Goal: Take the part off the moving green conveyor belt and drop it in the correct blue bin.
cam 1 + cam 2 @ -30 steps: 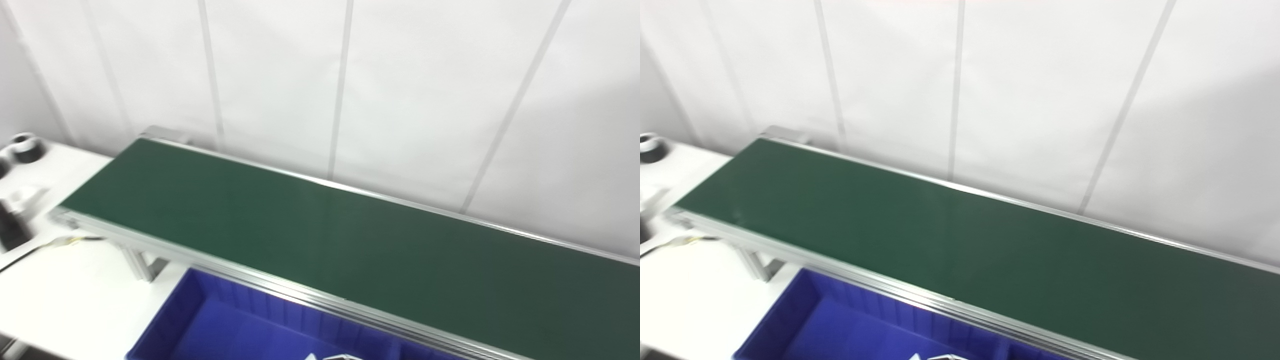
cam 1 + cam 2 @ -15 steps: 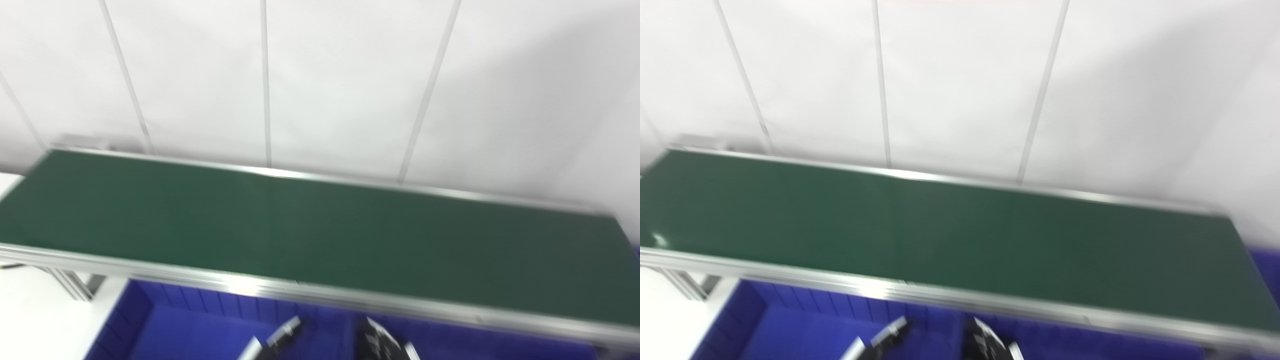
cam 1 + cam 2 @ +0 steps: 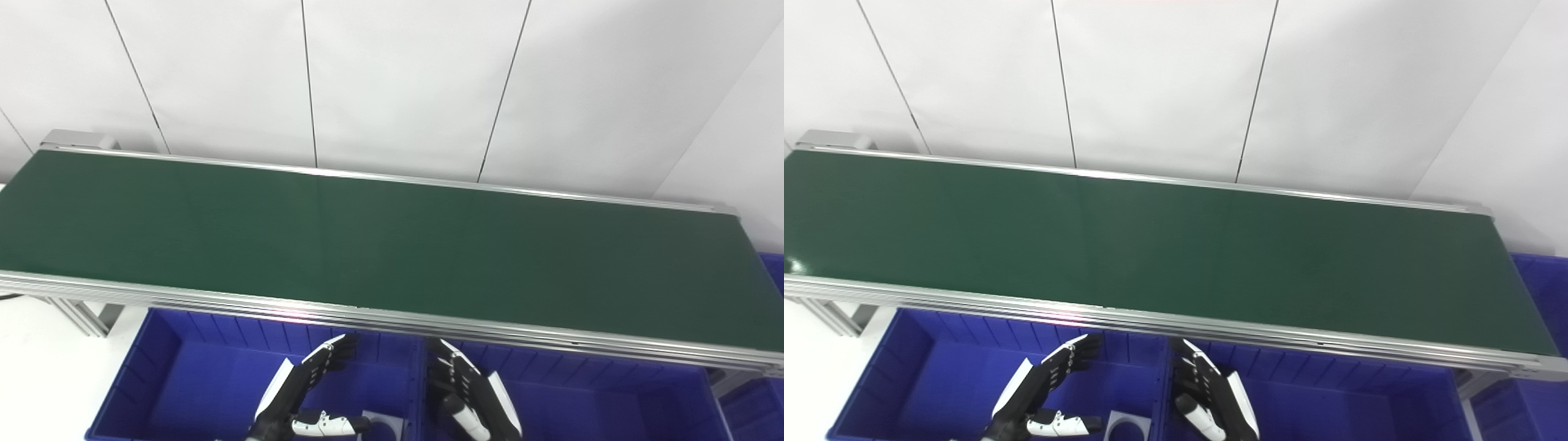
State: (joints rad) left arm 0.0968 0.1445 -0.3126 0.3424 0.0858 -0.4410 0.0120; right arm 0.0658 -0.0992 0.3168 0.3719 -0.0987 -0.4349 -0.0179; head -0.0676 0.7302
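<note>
Hovering over blue bins, both hands empty, fingers spread apart. Left hand (image 3: pixel 300 386) above left blue bin (image 3: pixel 165 367); right hand (image 3: pixel 468 392) above right blue bin (image 3: pixel 612 392). Green belt (image 3: pixel 380 251) bare, no part on it. Small grey part (image 3: pixel 1127 425) lies in left bin, beside left hand.

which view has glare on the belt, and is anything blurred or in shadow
Right eye view: a small bright glint on the belt at its far left edge, and a pale sheen on the front rail. Left eye view: no glint, the same rail sheen. Both views are sharp; a soft grey shadow falls across the wall at upper right.
</note>
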